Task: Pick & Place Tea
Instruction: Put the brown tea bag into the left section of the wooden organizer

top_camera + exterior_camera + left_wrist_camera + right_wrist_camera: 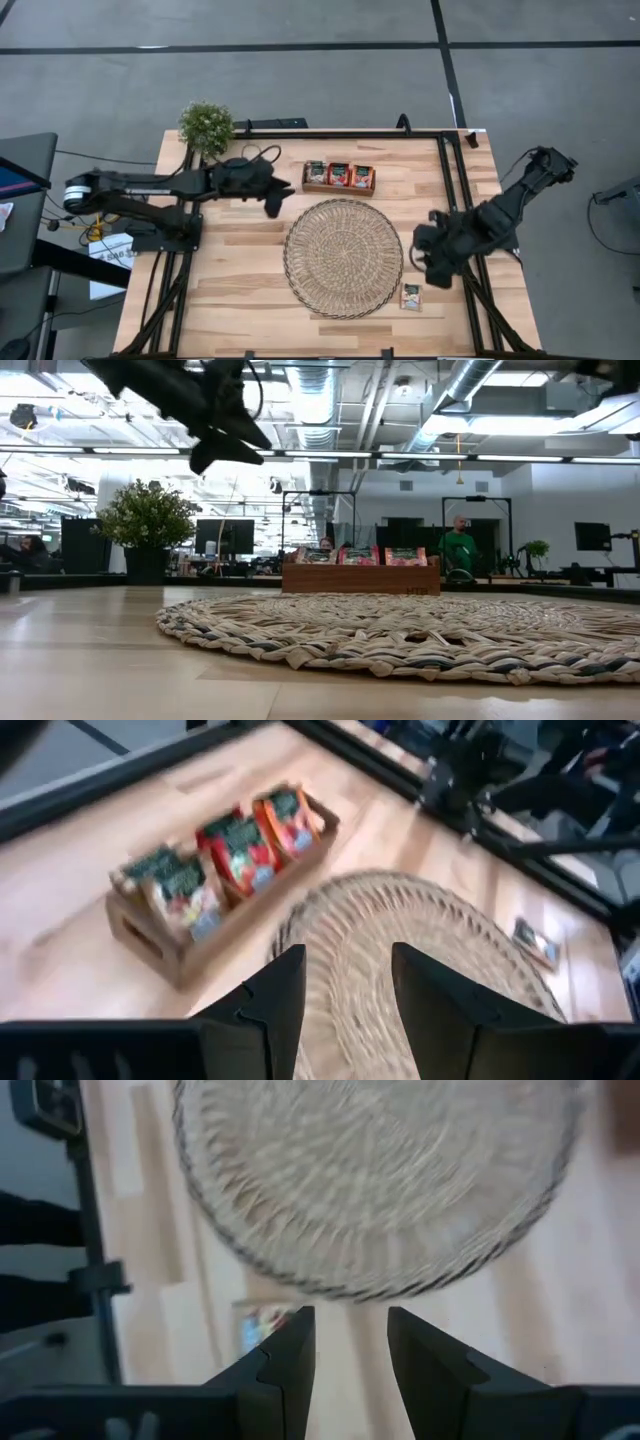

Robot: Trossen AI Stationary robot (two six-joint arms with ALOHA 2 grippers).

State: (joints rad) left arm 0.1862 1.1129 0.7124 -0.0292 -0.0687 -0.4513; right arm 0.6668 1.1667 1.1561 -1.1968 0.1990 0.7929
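Note:
Three tea sachets (338, 174) stand upright in a small wooden tray (339, 188) at the table's far middle; in the left wrist view they show as sachets (225, 855) in the tray (150, 940). One more sachet (411, 296) lies flat on the table by the near right rim of the round woven mat (343, 257). My left gripper (275, 197) hangs open in the air left of the tray, nothing between its fingers (285, 995). My right gripper (432, 263) hovers open right of the mat, above and beside the loose sachet (255, 1325).
A potted plant (207, 125) stands at the far left corner. A black frame rail (455, 190) runs along the table's right side, and dark struts (165, 290) cross its left side. Bare wood lies near the front edge. A person (458, 545) stands in the room behind.

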